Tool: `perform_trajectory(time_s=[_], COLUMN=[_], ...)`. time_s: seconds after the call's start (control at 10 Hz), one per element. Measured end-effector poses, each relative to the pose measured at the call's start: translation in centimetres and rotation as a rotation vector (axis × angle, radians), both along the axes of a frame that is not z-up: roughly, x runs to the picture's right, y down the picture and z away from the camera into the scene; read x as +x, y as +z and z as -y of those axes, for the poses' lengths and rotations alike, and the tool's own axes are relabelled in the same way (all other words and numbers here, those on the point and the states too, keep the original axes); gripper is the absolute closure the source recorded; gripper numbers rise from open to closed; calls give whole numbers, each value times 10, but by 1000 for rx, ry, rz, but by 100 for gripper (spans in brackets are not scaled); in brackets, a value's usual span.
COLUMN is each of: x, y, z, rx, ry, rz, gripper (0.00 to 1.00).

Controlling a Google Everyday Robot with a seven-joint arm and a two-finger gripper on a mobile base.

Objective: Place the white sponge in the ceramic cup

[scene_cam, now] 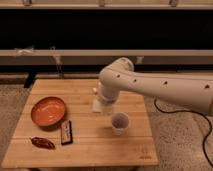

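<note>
The white ceramic cup [120, 122] stands upright on the wooden table [85, 150], right of centre. My gripper [102, 102] hangs at the end of the white arm that reaches in from the right. It sits just up and left of the cup. It is shut on the white sponge [97, 106], a small off-white block that shows at its lower left, held above the tabletop. The sponge is to the left of the cup's rim, not over it. The fingers themselves are mostly hidden behind the wrist.
A wide orange bowl [48, 111] sits at the table's left. A dark flat packet [66, 132] lies in front of it, and a red-brown item [42, 143] lies near the front left corner. A black cable trails on the floor at right [202, 142].
</note>
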State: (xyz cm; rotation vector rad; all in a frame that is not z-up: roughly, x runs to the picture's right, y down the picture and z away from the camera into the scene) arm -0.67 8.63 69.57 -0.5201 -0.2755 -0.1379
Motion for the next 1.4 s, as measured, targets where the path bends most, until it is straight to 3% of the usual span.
perform_trajectory(time_s=[0.9, 1.4], x=[31, 51], y=[-4, 3], z=[-56, -57], rx=[-58, -43], ry=[183, 199], rz=[-63, -102], gripper=[85, 85])
